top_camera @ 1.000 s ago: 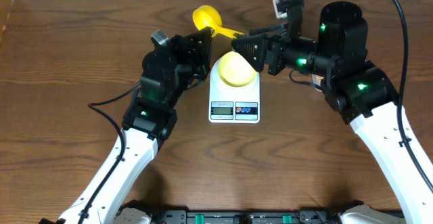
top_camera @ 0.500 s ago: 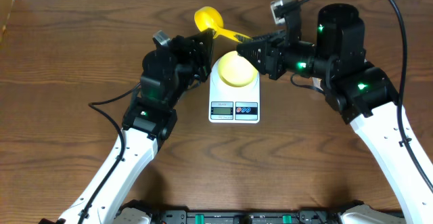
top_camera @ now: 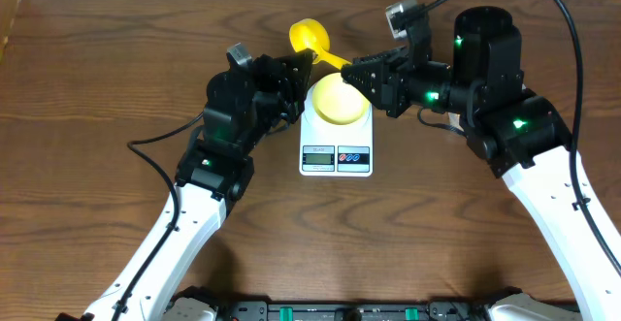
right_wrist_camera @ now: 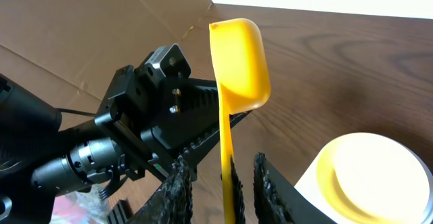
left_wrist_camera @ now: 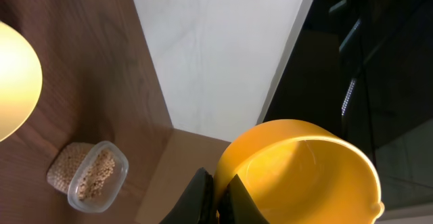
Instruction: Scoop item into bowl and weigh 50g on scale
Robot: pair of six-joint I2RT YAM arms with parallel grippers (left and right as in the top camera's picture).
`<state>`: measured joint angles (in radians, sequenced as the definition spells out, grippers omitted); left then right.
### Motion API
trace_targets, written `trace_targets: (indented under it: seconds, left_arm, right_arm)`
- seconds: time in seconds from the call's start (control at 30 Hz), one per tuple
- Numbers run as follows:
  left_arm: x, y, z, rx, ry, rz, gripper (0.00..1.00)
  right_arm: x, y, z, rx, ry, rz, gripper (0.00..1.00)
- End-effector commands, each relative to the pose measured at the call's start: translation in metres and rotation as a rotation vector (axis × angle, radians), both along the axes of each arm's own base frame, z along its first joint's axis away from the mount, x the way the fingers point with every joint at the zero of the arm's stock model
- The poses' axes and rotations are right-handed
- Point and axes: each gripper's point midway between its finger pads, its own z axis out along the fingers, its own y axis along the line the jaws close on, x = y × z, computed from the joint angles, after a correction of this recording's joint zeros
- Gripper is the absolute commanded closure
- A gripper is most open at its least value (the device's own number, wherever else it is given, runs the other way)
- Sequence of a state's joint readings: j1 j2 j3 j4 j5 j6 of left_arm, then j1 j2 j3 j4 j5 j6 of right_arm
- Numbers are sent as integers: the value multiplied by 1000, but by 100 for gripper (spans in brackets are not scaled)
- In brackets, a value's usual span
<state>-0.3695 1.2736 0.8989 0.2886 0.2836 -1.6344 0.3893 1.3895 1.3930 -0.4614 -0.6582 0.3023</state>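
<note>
We show a dark brown wooden table (top_camera: 87, 69) streaked with darker grain. At frame centre: a white rectangular plastic scale (top_camera: 336, 139) and a pale yellow round bowl (top_camera: 337, 100). Top centre: a bright yellow round-headed plastic scoop (top_camera: 310, 38). Lower left of the left wrist view: small tan-beige round beans (left_wrist_camera: 84, 173) in a clear plastic tub (left_wrist_camera: 116, 162). The black robot arms (top_camera: 485, 59) bear green lights and white lower links.

Reaches in from the near corners toward the middle of the far edge with both arms, elbows bowed outward. Closes the right gripper around the scoop (top_camera: 310, 38) handle — holds the scoop near its head in the left gripper (top_camera: 299, 69), fingers pressed on it.
</note>
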Motion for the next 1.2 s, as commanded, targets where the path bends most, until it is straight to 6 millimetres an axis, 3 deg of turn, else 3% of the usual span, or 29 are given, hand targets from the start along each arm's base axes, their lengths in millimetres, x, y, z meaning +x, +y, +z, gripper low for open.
trace_targets:
  seconds: [0.0, 0.37, 0.6, 0.93, 0.97, 1.07, 1.1, 1.17]
  left_arm:
    - [1, -2, 9, -28, -5, -2, 93]
    - [1, -2, 9, -27, -5, -2, 92]
    - [1, -2, 9, -27, -5, -2, 93]
    - [1, -2, 9, -27, -5, -2, 93]
    - [1, -1, 9, -27, -5, -2, 88]
    - [1, -2, 9, -27, -5, -2, 37]
    - [1, -2, 9, -27, -5, -2, 24]
    - [1, -2, 9, -27, -5, -2, 13]
  right_arm:
    - [-1, 0, 5, -2, -24, 10, 71]
    - [-1, 0, 5, -4, -22, 10, 81]
    - [-1, 0, 5, -3, -22, 10, 98]
    - [0, -1, 5, -2, -25, 8, 99]
    - [1, -1, 5, -4, -27, 3, 99]
    - [2, -1, 9, 3, -45, 1, 99]
    - [3, -1, 12, 9, -50, -4, 99]
    - [11, -7, 14, 18, -39, -57, 99]
